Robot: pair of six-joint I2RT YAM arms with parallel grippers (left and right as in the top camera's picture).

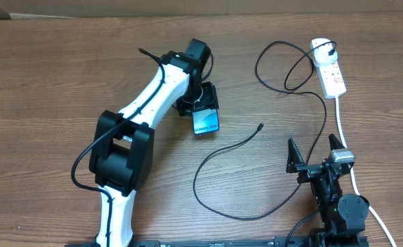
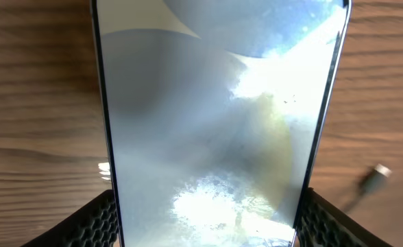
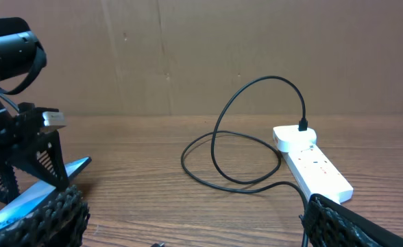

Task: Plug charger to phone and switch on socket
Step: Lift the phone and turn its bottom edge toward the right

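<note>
left gripper [image 1: 203,106] clamped on the long edges of the phone [image 1: 205,122], screen tilted | right gripper [image 1: 316,152] jaws apart, holding nothing | charger [image 1: 246,138] tip loose on the table [image 1: 51,82] between both grippers, touching neither | socket [image 1: 332,72] well ahead of right gripper, charger plug in its far end

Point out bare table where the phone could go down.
Bare: the whole far-left table, and the strip between the phone and the upper loop of the charger. Crowded: cable coils from centre to the socket.
</note>
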